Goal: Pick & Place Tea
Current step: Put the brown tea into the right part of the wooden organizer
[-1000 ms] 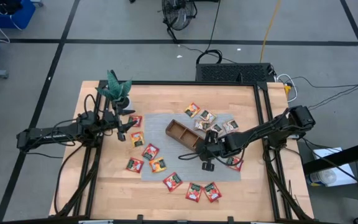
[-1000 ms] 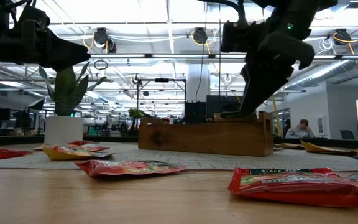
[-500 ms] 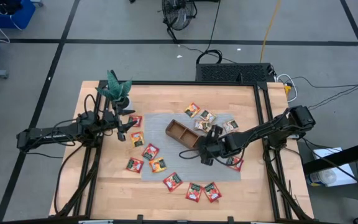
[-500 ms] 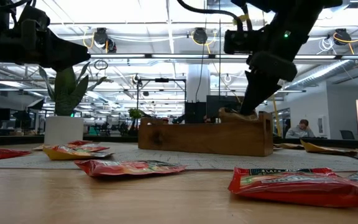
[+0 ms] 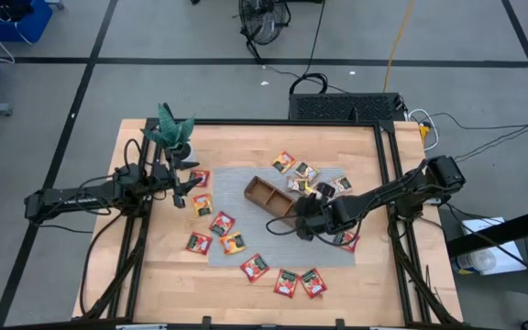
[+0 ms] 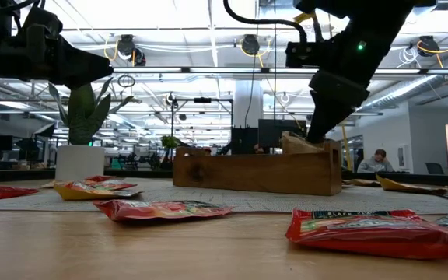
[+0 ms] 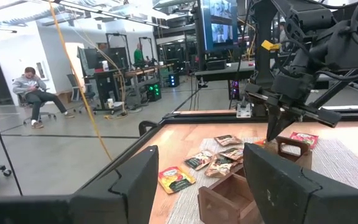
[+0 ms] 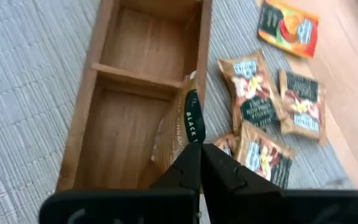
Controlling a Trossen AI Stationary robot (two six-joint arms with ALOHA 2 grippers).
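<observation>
**Right claw holding a tea sachet over the wooden tray**

The right claw [image 5: 308, 223] is hanging over the near end of the brown wooden tray [image 5: 266, 196], its fingers [image 8: 219, 171] pressed together on the top edge of a pale tea sachet [image 8: 182, 127]. The sachet is standing on edge inside the tray's end compartment, leaning against the side wall; in the low view its tip is poking up above the tray's rim.

The other tea sachets are lying scattered over the grey mat [image 5: 246, 246] on the table [image 5: 145, 275]: a cluster [image 5: 305, 176] just beside the tray's far side, red ones [image 5: 221, 223] toward the left arm, and more [image 5: 285, 281] along the mat's front edge.

The left claw [image 5: 189, 190] is waiting, fingers spread apart, near the potted plant [image 5: 174, 133] at the table's left side, gripping nothing.
</observation>
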